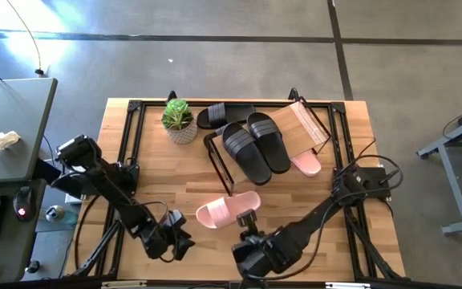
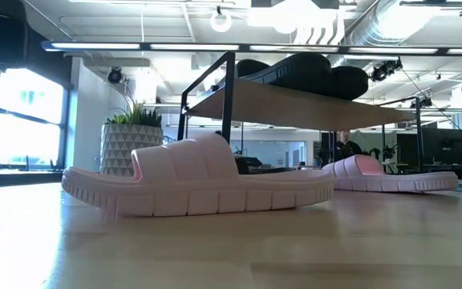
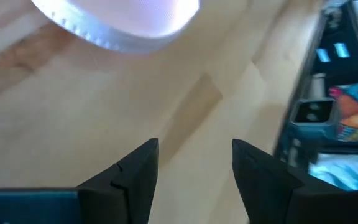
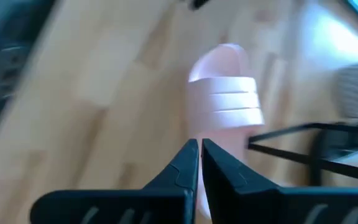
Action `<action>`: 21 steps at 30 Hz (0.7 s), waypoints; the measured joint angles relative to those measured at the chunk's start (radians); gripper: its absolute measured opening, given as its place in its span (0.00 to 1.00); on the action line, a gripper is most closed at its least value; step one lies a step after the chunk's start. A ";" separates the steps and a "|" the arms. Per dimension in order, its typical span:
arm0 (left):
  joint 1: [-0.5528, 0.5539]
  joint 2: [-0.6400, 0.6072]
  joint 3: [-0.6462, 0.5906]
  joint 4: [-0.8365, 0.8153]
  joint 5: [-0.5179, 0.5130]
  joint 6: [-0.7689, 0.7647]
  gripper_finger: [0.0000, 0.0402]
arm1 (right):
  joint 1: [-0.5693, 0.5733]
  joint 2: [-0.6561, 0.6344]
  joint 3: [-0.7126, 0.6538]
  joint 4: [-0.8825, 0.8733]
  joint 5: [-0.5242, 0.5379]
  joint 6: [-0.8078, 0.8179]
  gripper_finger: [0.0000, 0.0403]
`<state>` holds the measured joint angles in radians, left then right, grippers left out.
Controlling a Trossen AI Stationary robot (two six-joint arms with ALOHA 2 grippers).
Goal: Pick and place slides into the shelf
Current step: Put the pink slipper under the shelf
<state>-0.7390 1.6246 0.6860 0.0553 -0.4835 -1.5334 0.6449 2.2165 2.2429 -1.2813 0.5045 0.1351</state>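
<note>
We see the near pink slide point(image 1: 227, 210) lying crosswise just beyond the right end effector point(image 1: 249, 218) (closed, empty); the left end effector point(image 1: 184, 243), open, is farther.

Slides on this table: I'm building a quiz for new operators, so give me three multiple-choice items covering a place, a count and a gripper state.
1. Where are the two black slides?
A. on the shelf board
B. by the plant
C. under the left arm

2. How many pink slides show?
A. one
B. two
C. three

3. The right gripper is:
A. wide open
B. shut, empty
C. holding a slide

Answers:
1 A, they lie on the shelf.
2 B, one pink slide mid-table, the other under the shelf board.
3 B, its fingers meet with nothing between them.
</note>
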 joint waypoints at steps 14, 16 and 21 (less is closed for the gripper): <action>0.084 0.042 0.093 -0.345 -0.001 -0.484 0.47 | 0.025 0.047 0.000 -0.149 0.032 0.335 0.03; 0.085 0.042 0.088 -0.332 -0.002 -0.557 0.47 | 0.055 0.046 0.000 -0.151 0.035 0.389 0.03; 0.085 0.042 0.087 -0.243 -0.034 -0.598 0.47 | 0.125 0.047 0.000 -0.151 0.080 0.475 0.03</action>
<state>-0.6537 1.6662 0.7731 -0.1874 -0.5175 -2.1319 0.7700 2.2631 2.2425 -1.4326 0.5847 0.6099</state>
